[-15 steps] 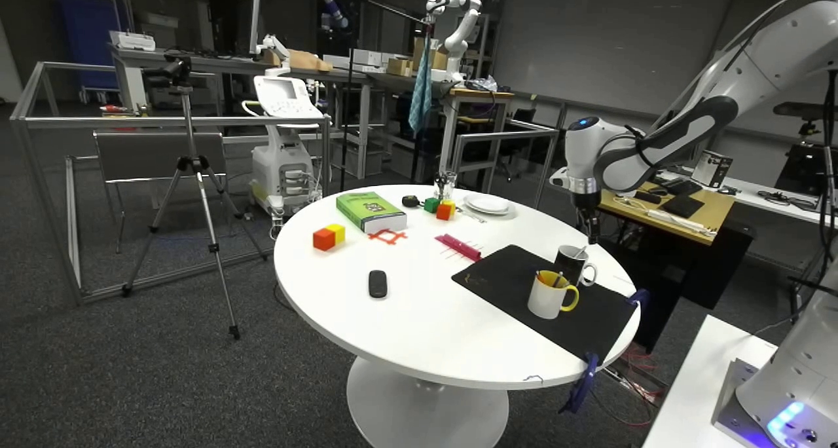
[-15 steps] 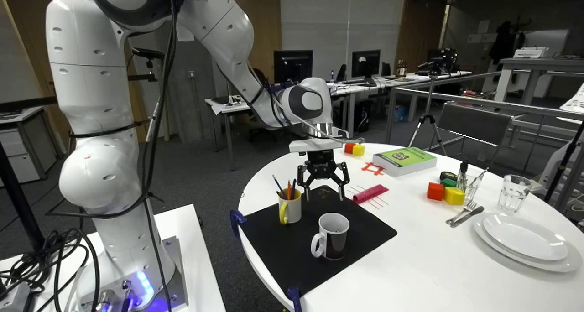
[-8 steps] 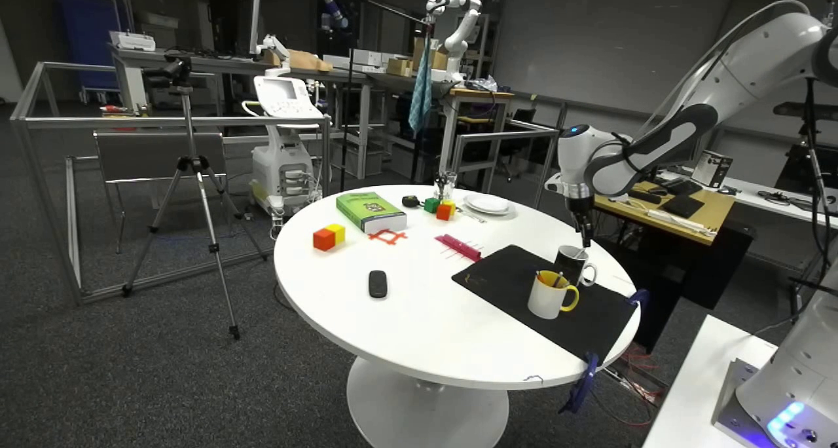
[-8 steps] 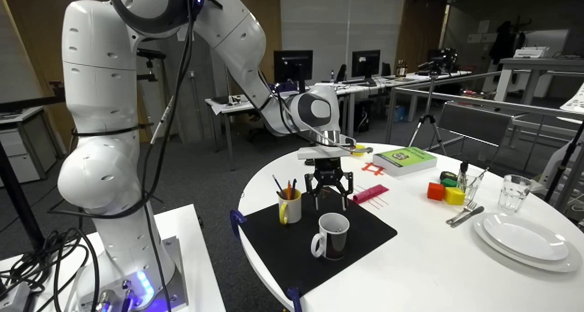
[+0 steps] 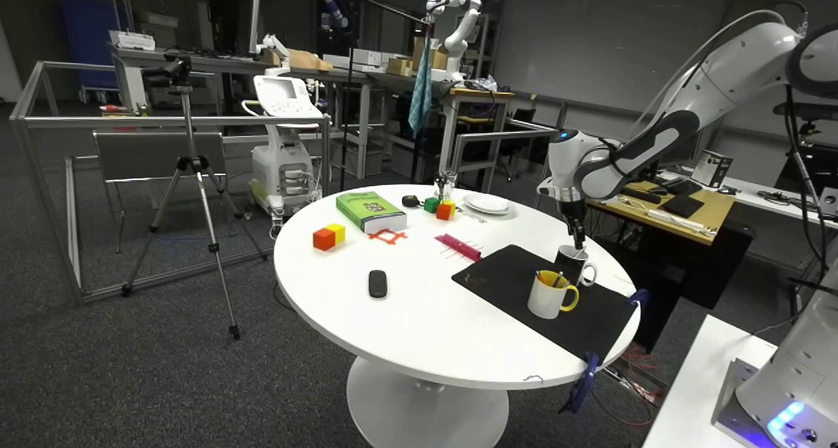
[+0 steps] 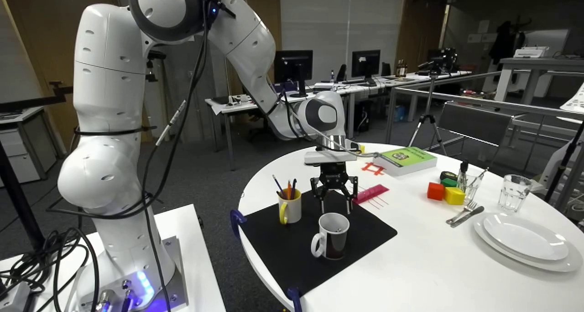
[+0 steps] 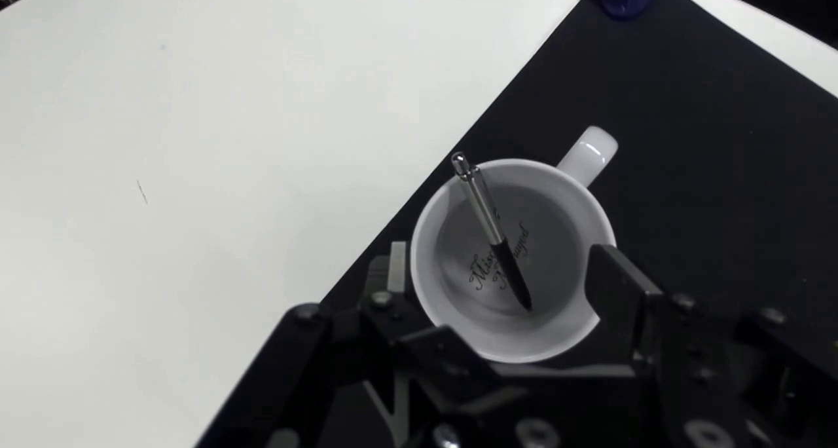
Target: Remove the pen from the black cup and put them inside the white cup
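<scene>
In an exterior view, the white cup point(image 5: 543, 298) and black cup point(image 5: 565, 263) on a black mat point(image 5: 497, 278); in an exterior view, the gripper point(image 6: 336, 210), jaws wide apart, above the black cup; wrist view: the pen point(image 7: 495, 232) leaning inside that cup

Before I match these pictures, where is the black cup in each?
In an exterior view: black cup, right of centre.
In an exterior view: black cup, low, just right of centre.
Wrist view: black cup, slightly right of centre.
Shared landmark: black mat beneath it.
</scene>
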You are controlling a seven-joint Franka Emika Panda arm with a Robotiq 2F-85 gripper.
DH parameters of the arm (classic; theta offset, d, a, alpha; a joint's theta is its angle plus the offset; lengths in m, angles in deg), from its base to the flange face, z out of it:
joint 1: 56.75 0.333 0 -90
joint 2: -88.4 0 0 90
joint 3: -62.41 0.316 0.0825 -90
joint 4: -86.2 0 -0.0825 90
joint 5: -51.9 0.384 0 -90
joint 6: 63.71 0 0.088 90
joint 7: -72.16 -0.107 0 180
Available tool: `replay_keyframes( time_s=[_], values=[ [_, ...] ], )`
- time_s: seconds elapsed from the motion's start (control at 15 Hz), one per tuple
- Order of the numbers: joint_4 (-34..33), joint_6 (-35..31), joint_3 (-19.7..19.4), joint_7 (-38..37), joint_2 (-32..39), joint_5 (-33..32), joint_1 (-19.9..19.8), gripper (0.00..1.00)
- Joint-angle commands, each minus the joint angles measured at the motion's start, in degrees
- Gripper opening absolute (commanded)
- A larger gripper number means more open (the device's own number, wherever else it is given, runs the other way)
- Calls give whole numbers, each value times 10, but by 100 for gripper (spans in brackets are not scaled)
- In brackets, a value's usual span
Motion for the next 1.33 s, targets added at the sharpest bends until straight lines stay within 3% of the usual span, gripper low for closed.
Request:
replay_keyframes(
  time_s=[0.0, 0.33, 0.87, 1.27],
  values=[
    [-36, 17, 6, 14, 26, -7, 1, 73],
    [-61, 28, 14, 20, 50, -7, 6, 66],
    [-75, 68, 17, 23, 60, -12, 16, 70],
    [-73, 78, 15, 21, 60, -15, 15, 54]
  ],
)
